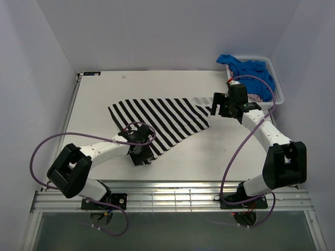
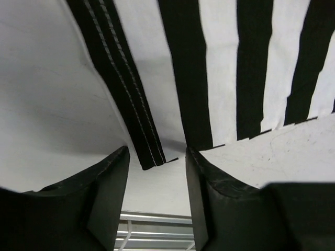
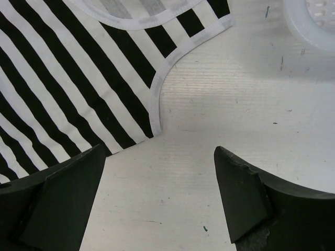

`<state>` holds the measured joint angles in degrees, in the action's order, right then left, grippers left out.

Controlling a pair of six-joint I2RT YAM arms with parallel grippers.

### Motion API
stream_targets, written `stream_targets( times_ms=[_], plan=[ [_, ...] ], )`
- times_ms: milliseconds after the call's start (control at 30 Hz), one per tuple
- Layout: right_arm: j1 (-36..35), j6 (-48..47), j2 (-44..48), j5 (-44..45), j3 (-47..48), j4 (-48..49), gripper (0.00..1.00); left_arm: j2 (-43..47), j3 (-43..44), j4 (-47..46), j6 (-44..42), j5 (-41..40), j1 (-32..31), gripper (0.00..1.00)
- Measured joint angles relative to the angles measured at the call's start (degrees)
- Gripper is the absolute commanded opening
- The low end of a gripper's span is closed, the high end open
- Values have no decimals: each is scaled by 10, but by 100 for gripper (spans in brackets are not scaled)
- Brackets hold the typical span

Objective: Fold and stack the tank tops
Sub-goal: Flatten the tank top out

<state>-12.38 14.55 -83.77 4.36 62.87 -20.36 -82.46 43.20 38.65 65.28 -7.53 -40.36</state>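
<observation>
Striped tank top point(image 1: 157, 120) lies spread flat on the table point(image 1: 99, 99) between both grippers; left gripper point(image 2: 157, 154) sits at its near hem corner, jaws apart, the stitched black hem end just ahead of the gap, nothing clamped; right gripper point(image 3: 159, 151) stands wide open just beside the white-bound armhole; beyond it, the blue tank top point(image 1: 246, 70) lies in the white basket point(image 1: 279, 83).

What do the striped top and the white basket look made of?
The striped top: soft woven or knit cloth, matte; it lies limp and flat, with a stitched hem and white binding at the armhole. The basket: probably rigid white plastic, smooth; moulded lattice holes in its wall.
</observation>
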Motion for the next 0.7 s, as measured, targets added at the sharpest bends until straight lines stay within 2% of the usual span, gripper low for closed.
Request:
stream_targets(
  times_ms=[67, 133, 200, 400, 567, 700],
  plan=[
    [0, 0, -5, 4, 0, 0, 90, -10, 4, -9, -7, 9, -2, 47],
    [0, 0, -9, 8, 0, 0, 90, -21, 9, -22, -12, 22, -3, 31],
    [1, 0, -11, 12, 0, 0, 90, -30, 12, -37, -13, 35, -4, 0],
    [5, -6, -16, 17, -1, 0, 90, -31, 10, -60, -10, 43, -6, 0],
    [7, -16, -27, 14, -1, 0, 90, 19, -6, -6, 0, -19, -4, 0],
    [7, -24, -37, 7, -1, 0, 90, 62, -7, 34, -1, -57, 30, 0]
  ],
)
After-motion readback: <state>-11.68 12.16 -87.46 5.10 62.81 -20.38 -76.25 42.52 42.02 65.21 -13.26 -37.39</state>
